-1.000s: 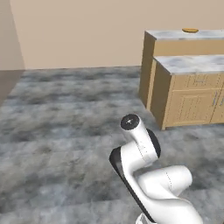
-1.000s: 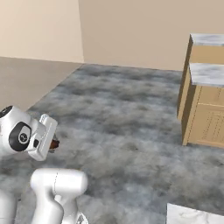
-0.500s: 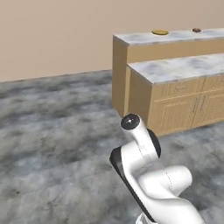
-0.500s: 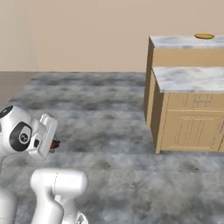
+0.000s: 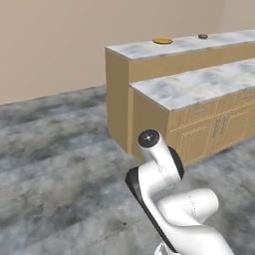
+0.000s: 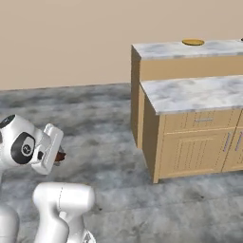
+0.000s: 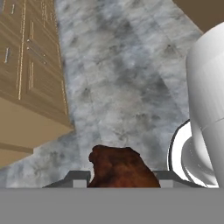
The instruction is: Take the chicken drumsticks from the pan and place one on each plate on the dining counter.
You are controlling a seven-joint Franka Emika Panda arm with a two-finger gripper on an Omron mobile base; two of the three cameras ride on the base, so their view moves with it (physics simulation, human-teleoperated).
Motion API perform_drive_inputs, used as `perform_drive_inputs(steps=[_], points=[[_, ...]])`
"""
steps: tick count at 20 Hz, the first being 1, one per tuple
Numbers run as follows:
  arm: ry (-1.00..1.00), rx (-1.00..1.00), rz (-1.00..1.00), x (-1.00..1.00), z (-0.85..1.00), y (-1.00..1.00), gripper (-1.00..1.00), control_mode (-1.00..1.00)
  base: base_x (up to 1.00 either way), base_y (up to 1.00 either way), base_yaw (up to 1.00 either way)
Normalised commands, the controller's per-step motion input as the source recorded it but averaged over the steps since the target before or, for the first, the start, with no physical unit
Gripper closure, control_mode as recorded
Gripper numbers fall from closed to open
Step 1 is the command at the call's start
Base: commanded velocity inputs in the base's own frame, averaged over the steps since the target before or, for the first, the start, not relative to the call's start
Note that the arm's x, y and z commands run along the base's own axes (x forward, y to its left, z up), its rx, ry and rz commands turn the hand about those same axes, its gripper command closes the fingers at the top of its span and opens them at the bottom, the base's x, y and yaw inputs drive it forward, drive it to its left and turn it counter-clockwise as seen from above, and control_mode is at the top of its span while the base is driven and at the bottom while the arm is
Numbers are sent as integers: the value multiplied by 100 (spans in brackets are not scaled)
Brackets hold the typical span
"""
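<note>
The base is turning toward the dining table (image 5: 199, 47), which is shifting from 2 o'clock toward centre, bringing the yellow plate (image 5: 162, 41) closer. The gripper (image 7: 118, 181) is staying partly closed on what appears to be a chicken drumstick (image 7: 120, 168), so delivery is progressing.

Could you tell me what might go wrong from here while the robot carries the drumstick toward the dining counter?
The gripper pinches the lumpy chicken drumstick above bare floor; a jolt could drop it. The mustard plate lies near the end of the dining counter, behind the lower cabinet, so reaching it may be awkward.
</note>
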Motion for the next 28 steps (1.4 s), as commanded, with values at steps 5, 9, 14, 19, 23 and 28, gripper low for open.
perform_drive_inputs(steps=[5,9,14,19,23,28], points=[[0,0,0,0,0,0,100,100,100,82,-35],[0,0,0,0,0,0,100,100,100,97,-38],[0,0,0,0,0,0,100,100,100,100,-42],[0,0,0,0,0,0,100,100,100,100,-45],[0,0,0,0,0,0,100,100,100,100,-44],[0,0,0,0,0,0,100,100,100,100,-39]])
